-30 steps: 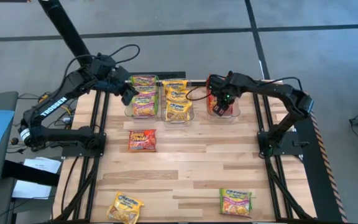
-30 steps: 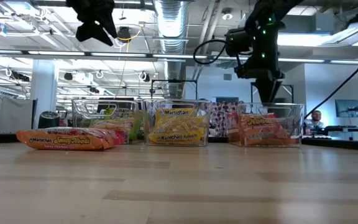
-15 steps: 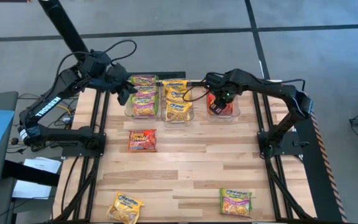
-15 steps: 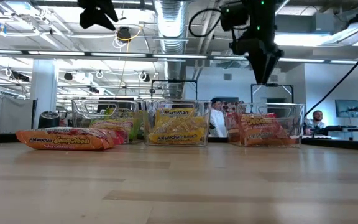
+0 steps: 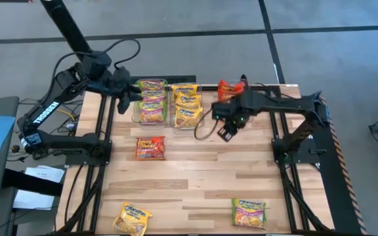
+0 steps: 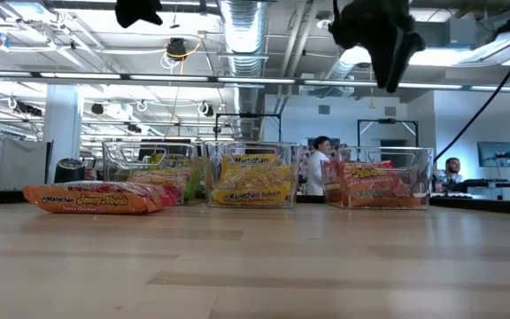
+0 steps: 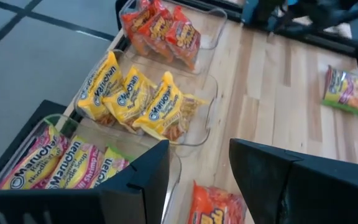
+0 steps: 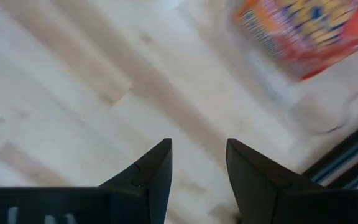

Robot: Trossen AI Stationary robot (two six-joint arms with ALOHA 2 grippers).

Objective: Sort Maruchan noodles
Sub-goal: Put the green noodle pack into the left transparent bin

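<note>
i take the middle bin (image 5: 188, 115), the one with the yellow packets, as my landmark; the green-and-pink packets (image 5: 151, 105) sit in the bin touching its left side, the red-orange packets (image 5: 229, 90) in the bin on its right side; three packets lie loose on the table (image 5: 195, 177).

the loose red-orange packet (image 5: 150, 147) lies just toward the near edge and slightly left of the middle bin, its long axis running roughly left to right; the loose yellow packet (image 5: 132, 218) and the loose green-and-pink packet (image 5: 249, 212) lie well apart from the bin, at the near edge, left and right respectively.

right gripper (image 5: 226, 132): raised over bare wood just right of the middle bin's near corner; fingers spread, nothing between them, as the right wrist view confirms (image 8: 196, 180).

left gripper (image 5: 129, 94): raised beside the far left corner of the bin row; fingers spread and empty in the left wrist view (image 7: 197, 180).

judgement: the loose green-and-pink packet is the next candidate; it lies nearward of the right gripper, past the middle bin's near wall; its destination bin is on the left side, but it lies closer to the right arm, which favours the right arm; a pinch across the short axis would suit.
</note>
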